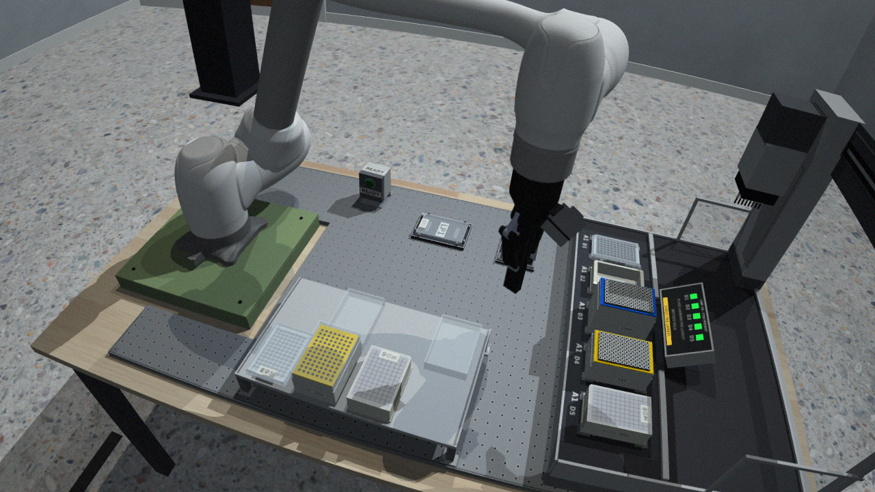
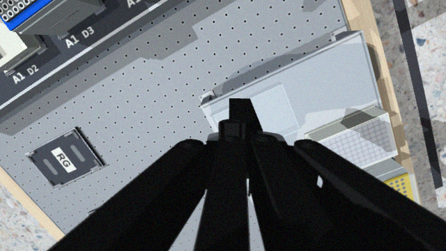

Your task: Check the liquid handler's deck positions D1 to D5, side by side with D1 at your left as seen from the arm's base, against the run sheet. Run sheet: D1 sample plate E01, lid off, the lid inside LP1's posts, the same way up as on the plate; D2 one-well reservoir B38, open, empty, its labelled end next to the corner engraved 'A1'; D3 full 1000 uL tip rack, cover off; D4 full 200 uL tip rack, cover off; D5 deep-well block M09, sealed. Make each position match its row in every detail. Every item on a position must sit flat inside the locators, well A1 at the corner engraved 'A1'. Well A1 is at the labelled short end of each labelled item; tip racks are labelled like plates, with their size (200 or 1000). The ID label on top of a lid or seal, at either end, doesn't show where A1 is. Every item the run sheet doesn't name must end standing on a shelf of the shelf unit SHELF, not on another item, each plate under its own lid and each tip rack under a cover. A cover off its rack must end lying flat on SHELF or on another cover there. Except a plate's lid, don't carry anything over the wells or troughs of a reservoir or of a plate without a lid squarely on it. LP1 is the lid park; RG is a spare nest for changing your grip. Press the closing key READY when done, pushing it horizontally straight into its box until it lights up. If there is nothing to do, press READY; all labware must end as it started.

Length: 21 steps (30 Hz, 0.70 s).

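My gripper (image 1: 513, 278) is shut and empty, hanging fingers down above the perforated table between the shelf unit and the deck. In the wrist view its closed tips (image 2: 240, 104) point at the near corner of the shelf unit (image 2: 296, 101). The deck row holds an unlidded plate at D1 (image 1: 614, 249), a pale open reservoir at D2 (image 1: 618, 272), a blue-rimmed tip rack at D3 (image 1: 627, 298), a yellow-rimmed tip rack at D4 (image 1: 623, 351) and a sealed block at D5 (image 1: 618, 411). A clear lid lies in LP1 (image 1: 440, 230). The READY box (image 1: 374, 181) stands at the back.
The shelf unit (image 1: 366, 354) carries a lidded plate (image 1: 281, 351), a yellow tip rack (image 1: 326, 357), a block labelled M06 (image 1: 380, 376) and two clear covers (image 1: 356, 309) (image 1: 455, 345). The RG nest (image 2: 66, 161) is empty. A panel (image 1: 688, 324) shows green lights. The liquid handler head (image 1: 776, 158) stands at the right.
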Each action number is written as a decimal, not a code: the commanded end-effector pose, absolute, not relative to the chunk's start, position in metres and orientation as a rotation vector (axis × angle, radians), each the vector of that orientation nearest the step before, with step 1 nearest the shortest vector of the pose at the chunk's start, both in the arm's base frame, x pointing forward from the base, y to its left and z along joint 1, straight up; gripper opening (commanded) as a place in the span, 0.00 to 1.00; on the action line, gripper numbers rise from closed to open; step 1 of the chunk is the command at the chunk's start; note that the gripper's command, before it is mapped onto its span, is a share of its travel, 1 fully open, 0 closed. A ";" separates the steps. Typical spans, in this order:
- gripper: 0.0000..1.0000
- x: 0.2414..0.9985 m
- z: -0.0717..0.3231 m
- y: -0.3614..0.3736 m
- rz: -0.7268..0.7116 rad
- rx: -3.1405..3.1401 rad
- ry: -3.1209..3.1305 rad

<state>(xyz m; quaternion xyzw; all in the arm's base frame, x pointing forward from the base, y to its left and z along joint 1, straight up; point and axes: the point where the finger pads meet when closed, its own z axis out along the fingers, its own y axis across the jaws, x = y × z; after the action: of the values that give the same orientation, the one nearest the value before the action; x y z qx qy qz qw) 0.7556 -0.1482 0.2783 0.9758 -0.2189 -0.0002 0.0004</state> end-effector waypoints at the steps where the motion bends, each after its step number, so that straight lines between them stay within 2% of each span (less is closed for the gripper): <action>1: 0.10 0.756 0.279 -0.148 0.002 3.089 -0.576; 21: 0.10 0.756 0.279 -0.148 0.002 3.142 -0.030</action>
<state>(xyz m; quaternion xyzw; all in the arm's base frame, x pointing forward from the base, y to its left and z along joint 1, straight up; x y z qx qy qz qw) 0.7556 -0.1482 0.2783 0.9995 -0.0307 -0.0002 0.0004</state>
